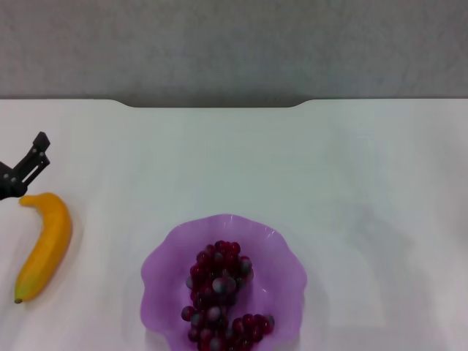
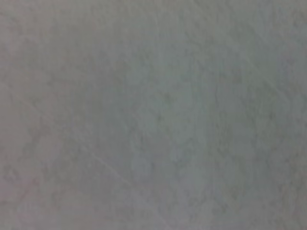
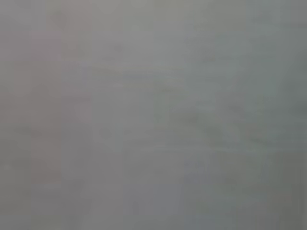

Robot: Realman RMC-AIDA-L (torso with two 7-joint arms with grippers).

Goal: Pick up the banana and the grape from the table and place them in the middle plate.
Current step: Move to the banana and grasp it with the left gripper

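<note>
The left gripper (image 1: 25,162) sits at the left edge of the head view, just beyond the banana's (image 1: 45,245) far end; its fingers are wide apart. The right gripper is out of view. The banana looks smooth and curved, so a grip near its tapering end could let it slip or swivel. It lies on the white worktop (image 1: 351,183), well left of the middle plate (image 1: 162,272). The grape (image 1: 219,296) already rests inside that plate.
</note>
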